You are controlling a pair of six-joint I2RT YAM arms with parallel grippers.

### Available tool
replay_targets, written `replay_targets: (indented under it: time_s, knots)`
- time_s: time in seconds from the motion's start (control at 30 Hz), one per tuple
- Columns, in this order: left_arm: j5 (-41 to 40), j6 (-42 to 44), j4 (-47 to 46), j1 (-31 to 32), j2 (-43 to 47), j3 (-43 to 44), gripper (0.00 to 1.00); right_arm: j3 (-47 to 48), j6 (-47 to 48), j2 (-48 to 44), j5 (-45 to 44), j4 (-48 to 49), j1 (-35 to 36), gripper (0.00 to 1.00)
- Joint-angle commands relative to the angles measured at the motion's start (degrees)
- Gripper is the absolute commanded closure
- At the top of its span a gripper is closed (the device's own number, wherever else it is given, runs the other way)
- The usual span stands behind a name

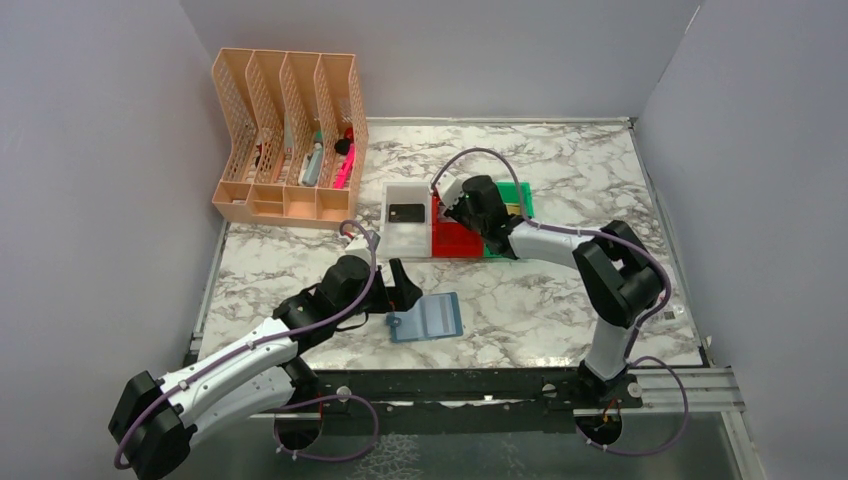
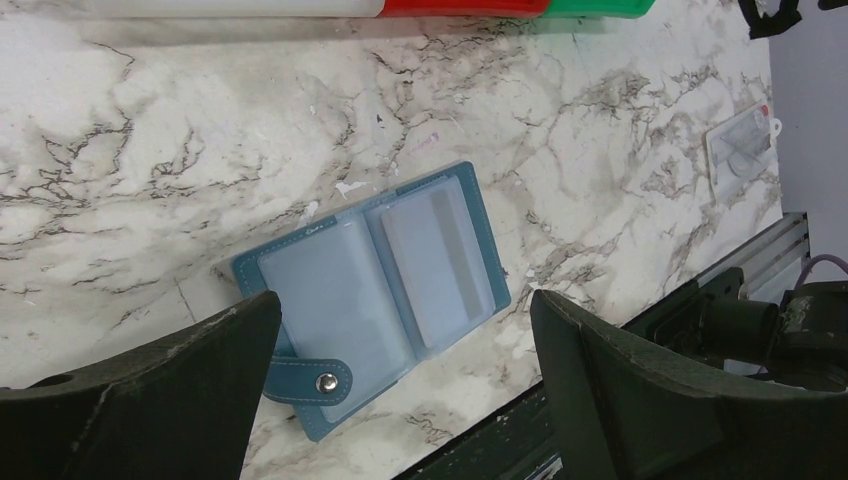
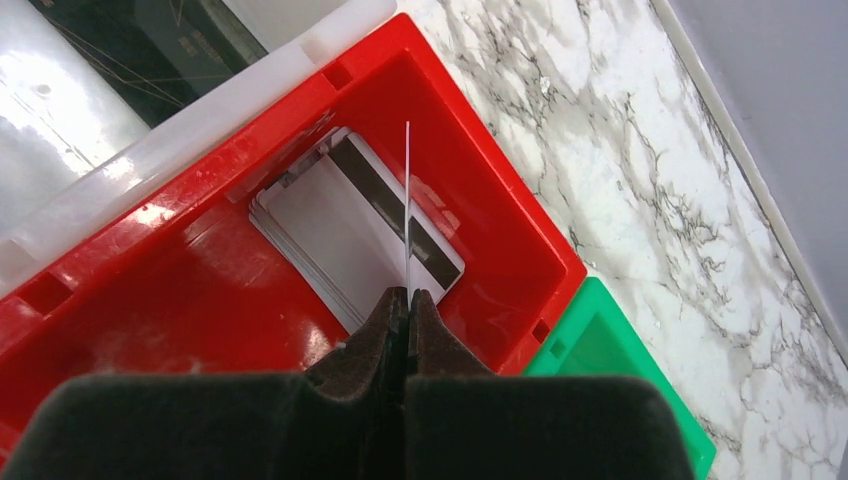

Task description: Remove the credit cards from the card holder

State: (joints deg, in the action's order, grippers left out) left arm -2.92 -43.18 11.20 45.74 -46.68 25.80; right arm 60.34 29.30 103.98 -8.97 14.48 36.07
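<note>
The blue card holder [image 1: 428, 317] lies open on the marble table, its clear pockets up. It also shows in the left wrist view [image 2: 372, 290], with a silver-grey card [image 2: 435, 265] in its right pocket. My left gripper [image 1: 402, 287] is open and empty, just left of and above the holder. My right gripper [image 1: 453, 202] is shut on a thin credit card seen edge-on [image 3: 407, 210], over the red bin [image 3: 180, 290]. A stack of silver-grey cards [image 3: 345, 225] lies in that bin. A black card [image 1: 405, 214] lies in the white bin [image 1: 409, 240].
A green bin [image 1: 520, 196] stands right of the red one. A peach mesh file rack [image 1: 290, 140] with pens stands at the back left. A clear badge sleeve [image 2: 742, 145] lies on the table. White walls close the sides and back.
</note>
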Motion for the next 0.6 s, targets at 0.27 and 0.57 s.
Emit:
replay_targets:
  time_s: [0.27,0.57]
  knots:
    - [-2.0,0.4,1.6,-0.2,1.8,-0.3,0.01,3.7,6.2,6.3,-5.8,-1.6,0.9,0.91]
    - [-1.8,-0.2,1.2,-0.2,2.3,-0.8,0.01,4.4,7.3,7.4,-5.0,-4.7,1.5,0.77]
